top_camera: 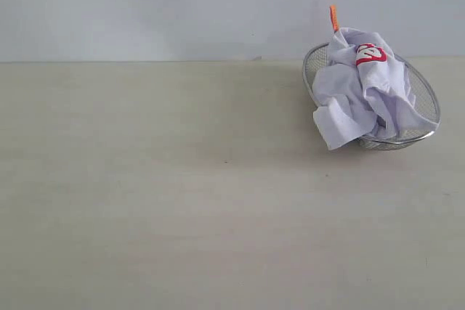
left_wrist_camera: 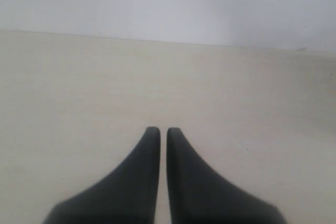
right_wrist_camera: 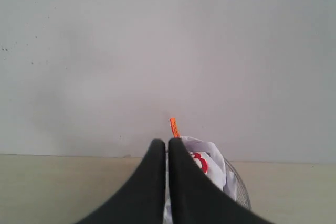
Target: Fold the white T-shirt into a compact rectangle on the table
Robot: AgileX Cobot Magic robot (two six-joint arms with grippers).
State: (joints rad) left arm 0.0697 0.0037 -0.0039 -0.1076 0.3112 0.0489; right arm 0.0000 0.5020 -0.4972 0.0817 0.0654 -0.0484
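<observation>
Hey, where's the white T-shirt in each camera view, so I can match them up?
Exterior view: white T-shirt crumpled in the wire-mesh basket, at the right.
Left wrist view: not in it.
Right wrist view: just beyond the right gripper, partly hidden by it.
Shared landmark: the orange neck tag sticking up.

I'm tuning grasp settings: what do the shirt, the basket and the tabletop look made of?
The white T-shirt: soft matte cloth, likely cotton, judging by its limp crumpled folds. The basket: silvery metal wire mesh, see-through, with a glinting rim. The table: smooth pale matte surface, perhaps laminate; unclear.
</observation>
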